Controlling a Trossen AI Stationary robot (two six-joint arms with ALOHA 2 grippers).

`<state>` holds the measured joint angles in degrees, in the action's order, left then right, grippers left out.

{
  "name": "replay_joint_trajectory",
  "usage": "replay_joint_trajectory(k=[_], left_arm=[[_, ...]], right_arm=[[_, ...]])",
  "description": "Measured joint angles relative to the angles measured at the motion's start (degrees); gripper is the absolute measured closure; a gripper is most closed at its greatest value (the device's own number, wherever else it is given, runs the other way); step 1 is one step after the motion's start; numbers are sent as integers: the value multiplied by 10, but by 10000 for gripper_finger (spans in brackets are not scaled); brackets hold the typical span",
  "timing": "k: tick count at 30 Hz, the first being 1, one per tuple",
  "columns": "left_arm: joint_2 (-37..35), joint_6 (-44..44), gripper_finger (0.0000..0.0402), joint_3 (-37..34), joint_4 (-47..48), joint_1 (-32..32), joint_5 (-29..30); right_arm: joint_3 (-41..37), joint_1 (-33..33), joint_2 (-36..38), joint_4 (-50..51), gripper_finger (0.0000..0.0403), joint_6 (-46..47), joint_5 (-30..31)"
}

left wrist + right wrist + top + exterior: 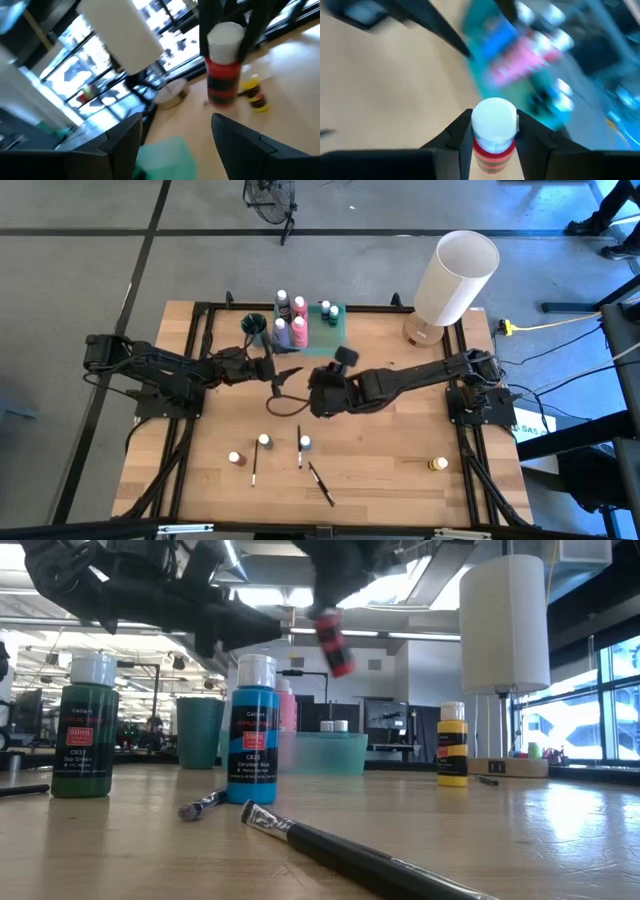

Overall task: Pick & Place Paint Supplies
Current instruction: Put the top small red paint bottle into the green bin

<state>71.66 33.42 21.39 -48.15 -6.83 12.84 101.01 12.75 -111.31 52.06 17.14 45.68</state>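
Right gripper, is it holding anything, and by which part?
Yes. The right gripper holds a red paint bottle in the air, its fingers closed on the white cap. The left gripper is open and empty.

The right arm reaches in from the table's right side, stretched across toward the middle, its wrist lifted above the wood. The right gripper [492, 131] is clamped on the white cap of a red paint bottle [492, 135], one finger on either side of the cap, the bottle's body hanging beyond the fingertips. The left arm comes in from the left side, raised and nearly level, and ends just short of the right one. The left gripper [175, 132] stands with its fingers parted, nothing between them, the red bottle out ahead of its tips
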Motion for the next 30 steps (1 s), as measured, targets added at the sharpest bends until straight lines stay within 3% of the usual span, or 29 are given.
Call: replay_joint_trajectory(k=[4, 8, 12, 20, 25, 30], left_arm=[[0, 16, 167, 0, 0, -1, 64], [0, 25, 171, 0, 4, 0, 111], [0, 18, 170, 0, 8, 2, 129], [0, -46, 175, 0, 111, 35, 157], [1, -71, 183, 0, 164, 73, 249], [-10, -28, 185, 0, 161, 130, 392]], right_arm=[[0, -6, 0, 95, 285, 94, 59], [0, -15, 0, 154, 285, 164, 70], [0, -25, 0, 196, 285, 161, 74], [0, -56, 0, 294, 285, 159, 187], [0, -102, 0, 367, 284, 171, 203], [0, -151, 0, 372, 284, 134, 223]])
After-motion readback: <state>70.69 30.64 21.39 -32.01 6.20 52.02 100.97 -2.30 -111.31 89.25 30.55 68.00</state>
